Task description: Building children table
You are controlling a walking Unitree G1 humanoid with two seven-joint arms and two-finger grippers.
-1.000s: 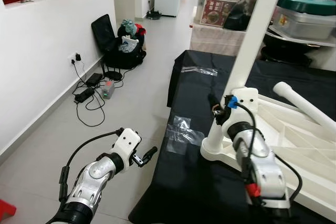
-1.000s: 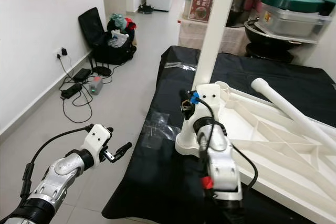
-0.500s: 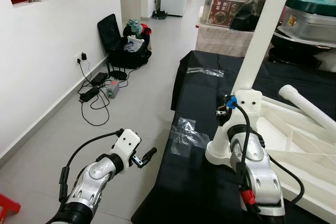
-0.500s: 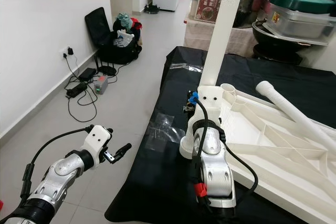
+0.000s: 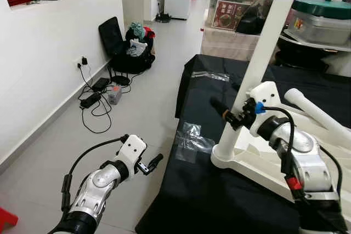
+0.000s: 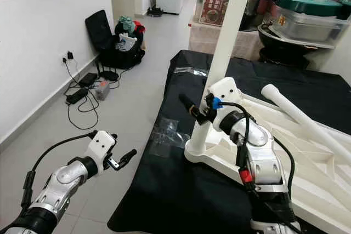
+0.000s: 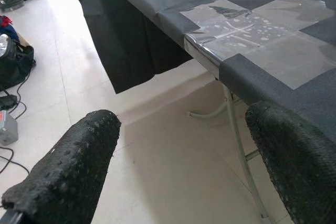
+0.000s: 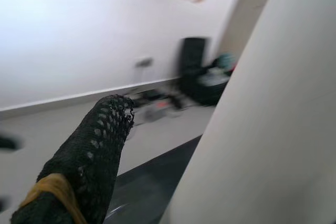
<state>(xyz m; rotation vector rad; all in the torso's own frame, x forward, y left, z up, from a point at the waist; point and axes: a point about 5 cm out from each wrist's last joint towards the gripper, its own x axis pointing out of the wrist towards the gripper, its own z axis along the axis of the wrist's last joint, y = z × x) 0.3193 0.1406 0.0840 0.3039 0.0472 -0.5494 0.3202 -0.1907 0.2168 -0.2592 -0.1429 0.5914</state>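
Fingers of right gripper (image 5: 233, 116) straddle the upright table leg (image 5: 258, 72) to steady it; grip unclear; left gripper (image 5: 151, 164) gapes idle over the floor.

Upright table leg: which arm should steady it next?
Right, likely. The right tool is already at the upright table leg; the left tool hangs open over the floor, off the table.

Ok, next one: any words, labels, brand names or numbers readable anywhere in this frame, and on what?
None can be read.
Red printed box beyond the black-covered table: it carries print and a picture, too small and blurred to read.
Upright white table leg by the right end effector: no markings visible.
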